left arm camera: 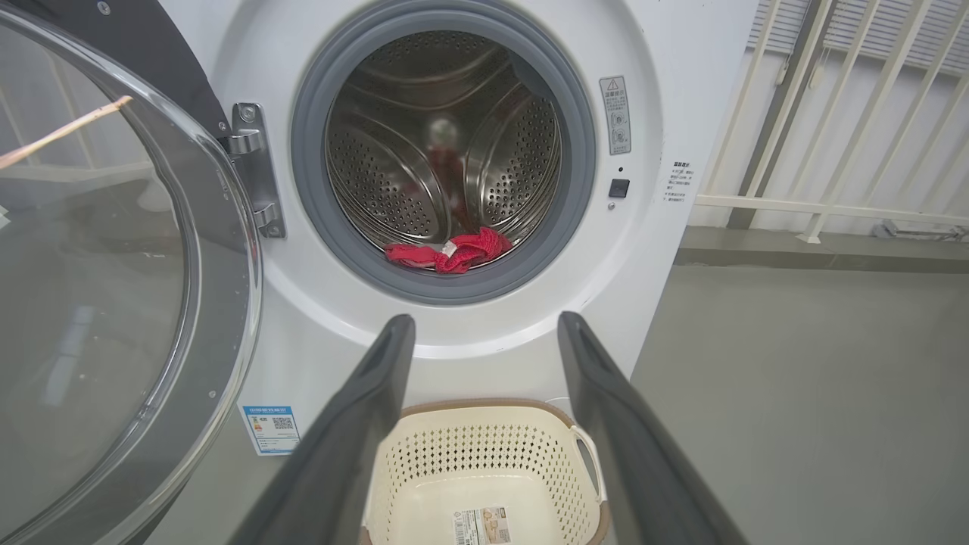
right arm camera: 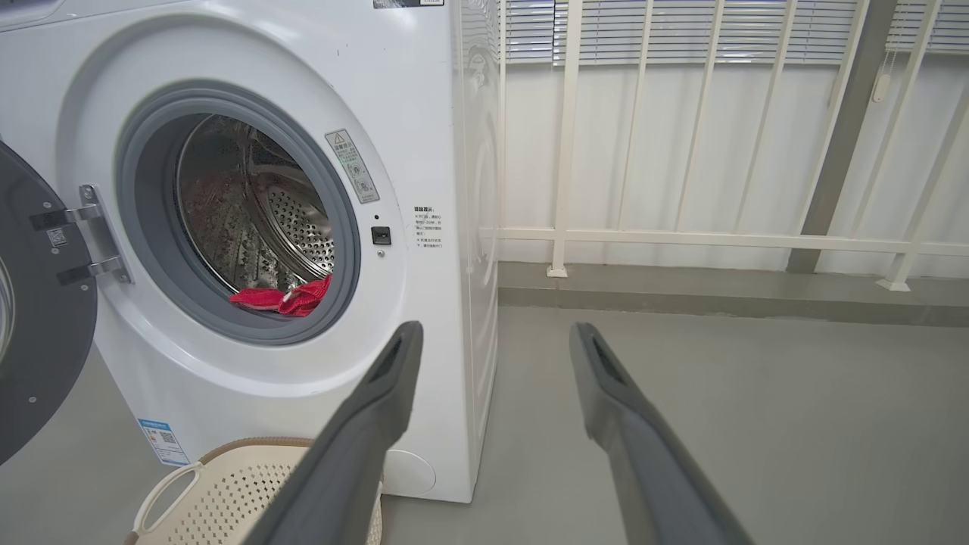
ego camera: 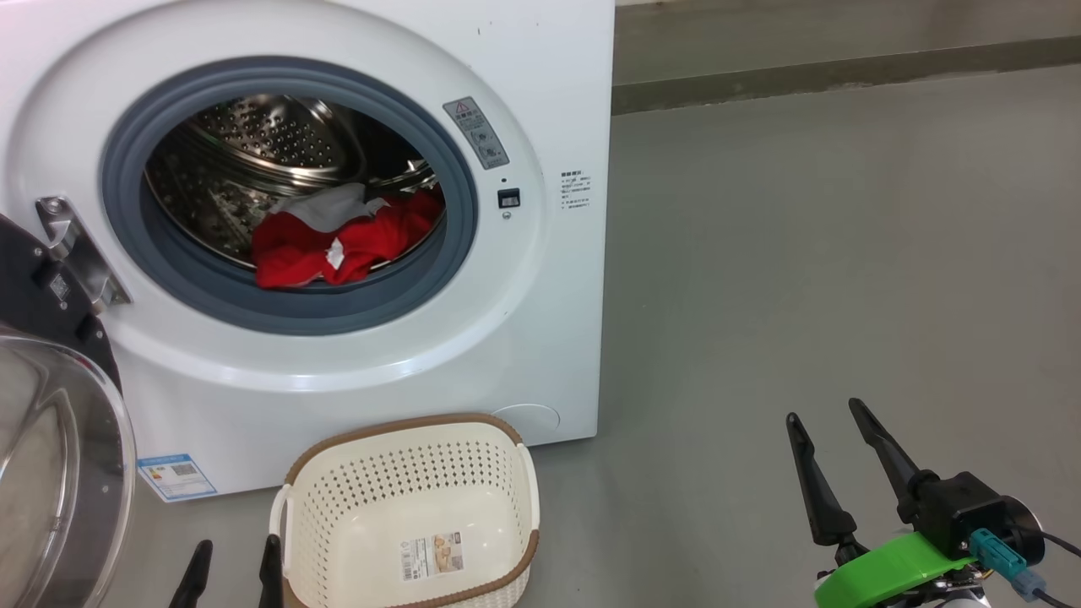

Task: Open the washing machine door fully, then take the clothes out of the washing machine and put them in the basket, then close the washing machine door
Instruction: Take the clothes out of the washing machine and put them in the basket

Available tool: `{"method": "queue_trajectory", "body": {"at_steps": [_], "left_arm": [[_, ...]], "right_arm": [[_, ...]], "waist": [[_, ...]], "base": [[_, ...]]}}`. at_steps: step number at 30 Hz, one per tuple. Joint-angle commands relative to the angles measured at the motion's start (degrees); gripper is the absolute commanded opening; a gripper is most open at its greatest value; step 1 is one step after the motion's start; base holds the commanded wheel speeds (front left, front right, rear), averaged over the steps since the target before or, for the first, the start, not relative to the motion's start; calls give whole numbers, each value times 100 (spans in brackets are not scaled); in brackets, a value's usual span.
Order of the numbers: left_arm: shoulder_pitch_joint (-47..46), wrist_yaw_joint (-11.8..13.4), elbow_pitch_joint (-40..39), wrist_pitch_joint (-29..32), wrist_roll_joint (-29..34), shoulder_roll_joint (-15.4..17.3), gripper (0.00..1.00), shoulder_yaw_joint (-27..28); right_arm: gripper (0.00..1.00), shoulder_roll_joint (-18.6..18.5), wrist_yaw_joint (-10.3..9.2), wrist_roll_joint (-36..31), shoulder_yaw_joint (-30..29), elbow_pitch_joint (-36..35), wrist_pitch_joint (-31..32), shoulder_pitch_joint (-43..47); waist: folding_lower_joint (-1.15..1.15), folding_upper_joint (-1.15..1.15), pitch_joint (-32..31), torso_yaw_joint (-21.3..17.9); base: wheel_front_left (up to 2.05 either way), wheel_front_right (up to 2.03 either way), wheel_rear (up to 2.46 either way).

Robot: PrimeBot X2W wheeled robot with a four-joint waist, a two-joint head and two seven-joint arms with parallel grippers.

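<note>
Left end effector [left arm camera: 486, 321], right end effector [right arm camera: 496, 328] spread; clothes [ego camera: 338, 245] in washing machine [ego camera: 549, 110], label [ego camera: 431, 555] in basket [ego camera: 405, 481].

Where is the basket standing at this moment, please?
In the head view, the basket stands on the floor at lower centre-left, just in front of the washing machine; the left gripper is close at its left side.

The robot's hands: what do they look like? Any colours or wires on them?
Each one is a pair of long, dark, tapering fingers, as on the left gripper and the right gripper. Behind the right one are a bright green bracket, a black block and a teal plug with a dark cable. Up close, the fingers look matt grey.
</note>
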Motion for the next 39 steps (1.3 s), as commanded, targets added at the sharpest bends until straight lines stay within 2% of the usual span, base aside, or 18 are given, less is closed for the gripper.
{"method": "queue_trajectory", "body": {"at_steps": [1, 16, 24, 39], "left_arm": [[-138, -27, -110, -69, 79, 22, 100, 238], [-204, -332, 0, -70, 350, -205, 100, 538], [-228, -498, -179, -70, 191, -324, 100, 735], [-334, -432, -7, -70, 577, -388, 100, 994]], "right_arm": [[100, -14, 36, -19, 154, -145, -37, -63], [100, -14, 36, -47, 138, -119, -37, -9], [100, -14, 36, -53, 150, -85, -37, -18], [100, -14, 36, -21, 151, -48, -37, -51]], "waist": [[0, 0, 2, 8], [0, 0, 4, 79], [0, 0, 27, 77], [0, 0, 40, 78]], "base": [[0, 0, 0], [0, 0, 0], [0, 0, 0], [36, -36, 0]]}}
